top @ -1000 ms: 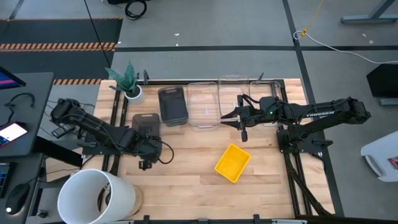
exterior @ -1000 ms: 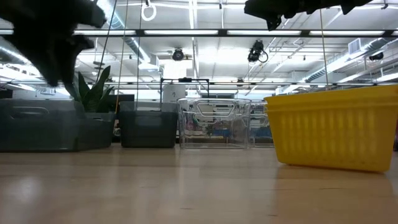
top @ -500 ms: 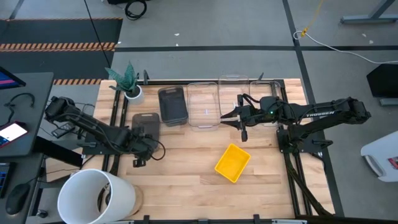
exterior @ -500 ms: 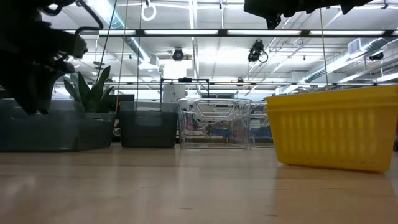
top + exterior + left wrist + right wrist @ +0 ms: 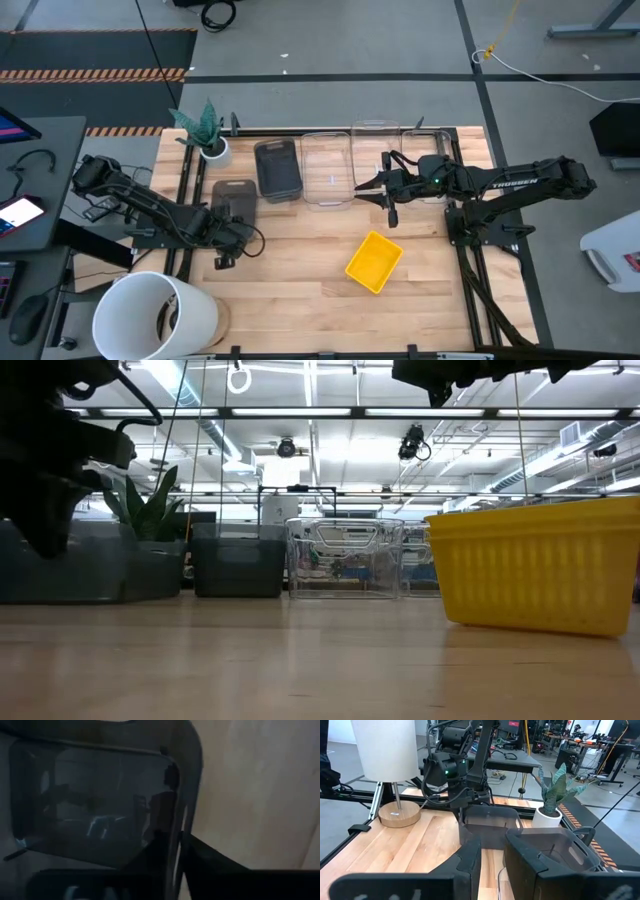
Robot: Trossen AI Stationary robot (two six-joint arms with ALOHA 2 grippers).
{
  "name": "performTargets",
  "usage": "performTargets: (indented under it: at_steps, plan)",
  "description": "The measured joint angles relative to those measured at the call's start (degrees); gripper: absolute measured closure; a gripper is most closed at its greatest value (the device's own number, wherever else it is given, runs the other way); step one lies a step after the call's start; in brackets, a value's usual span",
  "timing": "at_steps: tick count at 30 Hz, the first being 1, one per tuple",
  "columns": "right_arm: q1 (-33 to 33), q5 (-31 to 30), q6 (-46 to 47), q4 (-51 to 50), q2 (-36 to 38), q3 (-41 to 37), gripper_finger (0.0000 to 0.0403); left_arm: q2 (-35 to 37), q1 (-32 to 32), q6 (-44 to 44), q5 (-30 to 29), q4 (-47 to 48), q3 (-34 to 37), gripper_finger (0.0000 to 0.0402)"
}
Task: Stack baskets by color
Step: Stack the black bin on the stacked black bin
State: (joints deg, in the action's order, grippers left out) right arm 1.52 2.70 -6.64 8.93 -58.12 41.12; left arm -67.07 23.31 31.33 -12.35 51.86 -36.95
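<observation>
The left hand (image 5: 228, 232) is clamped on the near rim of a dark grey basket (image 5: 234, 198); the right hand (image 5: 385, 190) hovers part-open beside the clear baskets (image 5: 325, 168).

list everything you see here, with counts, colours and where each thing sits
yellow basket: 1, yellow, table middle, toward the front
grey baskets: 2, dark grey, back left, the nearer one by the left arm
clear baskets: 3, see-through, back edge, middle to right
plant pot: 1, white, green plant, back left corner
lamp: 1, white, front left corner
left gripper: 1, dark, at the nearer grey basket's rim
right gripper: 1, dark, open, above the clear baskets
</observation>
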Motion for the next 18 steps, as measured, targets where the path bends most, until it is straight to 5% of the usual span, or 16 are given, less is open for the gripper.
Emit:
performTargets:
  at_steps: [4,18]
  plan:
    - [0.00,0.00,-0.01,0.00,0.01,0.00,0.0314,-0.02,0.01,0.00,1.26,-1.24,-0.36,0.0393]
    - [0.00,0.00,0.01,-0.02,-0.01,0.00,0.0314,-0.04,0.07,-0.41,-4.78,8.10,-11.78,0.0400]
